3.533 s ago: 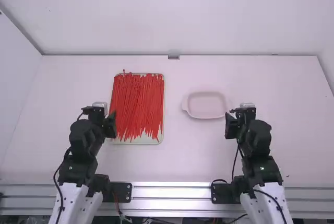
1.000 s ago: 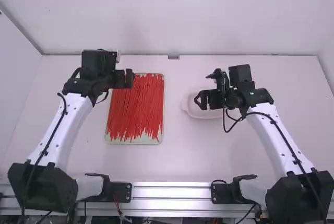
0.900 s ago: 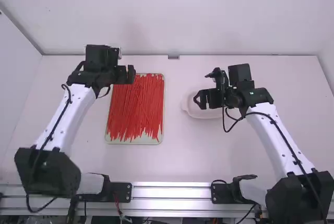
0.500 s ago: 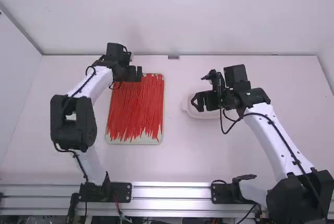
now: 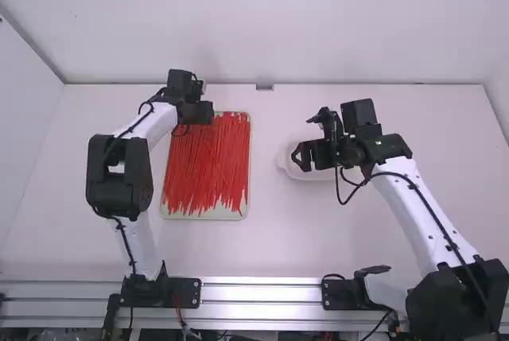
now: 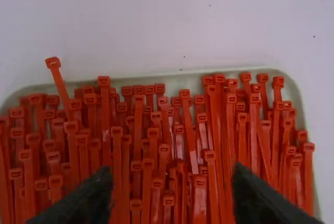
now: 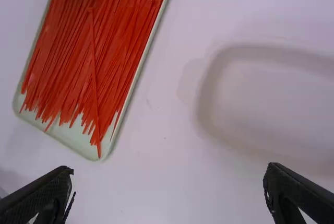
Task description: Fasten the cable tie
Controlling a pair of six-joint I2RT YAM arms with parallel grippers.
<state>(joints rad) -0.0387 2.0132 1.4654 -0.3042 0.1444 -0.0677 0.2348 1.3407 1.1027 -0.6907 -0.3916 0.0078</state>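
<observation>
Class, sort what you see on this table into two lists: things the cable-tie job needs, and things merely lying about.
For the job: red cable ties; their tray; left hand, open over the tie heads; right hand, open.
Lying about: empty white dish, no evident use yet; small grey fitting at the far edge.

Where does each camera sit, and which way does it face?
High view: above, behind the bases, facing forward and down at table; both arms show.
Left wrist view: on left arm, facing down at cable ties; own fingers show.
Right wrist view: on right arm, facing down at dish; own fingers show.
All share the tray.
</observation>
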